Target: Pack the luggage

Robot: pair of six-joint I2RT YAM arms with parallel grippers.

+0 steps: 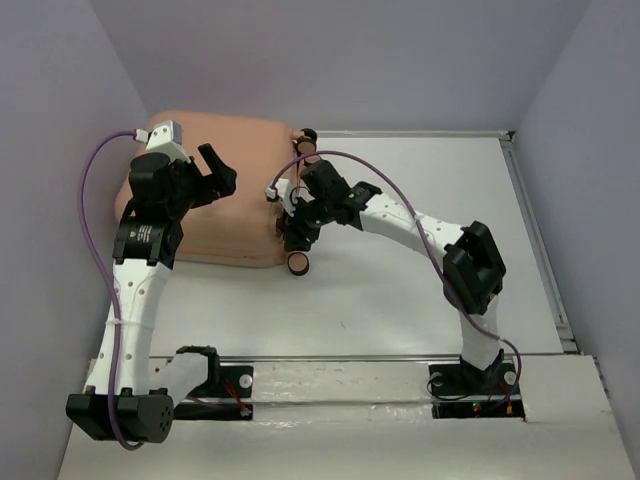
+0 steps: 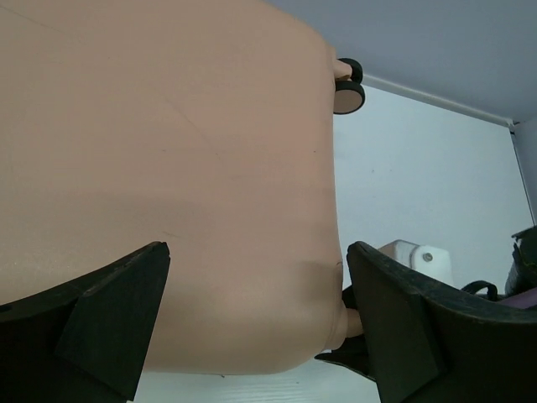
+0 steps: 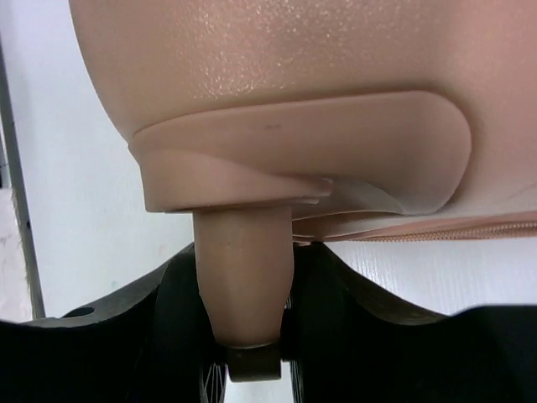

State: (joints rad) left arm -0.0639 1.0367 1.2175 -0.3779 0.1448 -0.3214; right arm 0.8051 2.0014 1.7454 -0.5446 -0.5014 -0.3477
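Two pairs: my left fingers (image 2: 109, 319) stand wide open and empty, the luggage (image 2: 168, 168) just under them. Between my right fingers (image 3: 361, 336) its wheel leg (image 3: 243, 269) is pinched. The shell seems stiff and slippery.

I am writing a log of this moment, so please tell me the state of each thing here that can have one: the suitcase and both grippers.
luggage: closed, lying flat on the table.
left gripper: jaws wide open over the shell, holding nothing.
right gripper: at the luggage's edge, jaws on either side of a wheel stem; whether they clamp it cannot be told.
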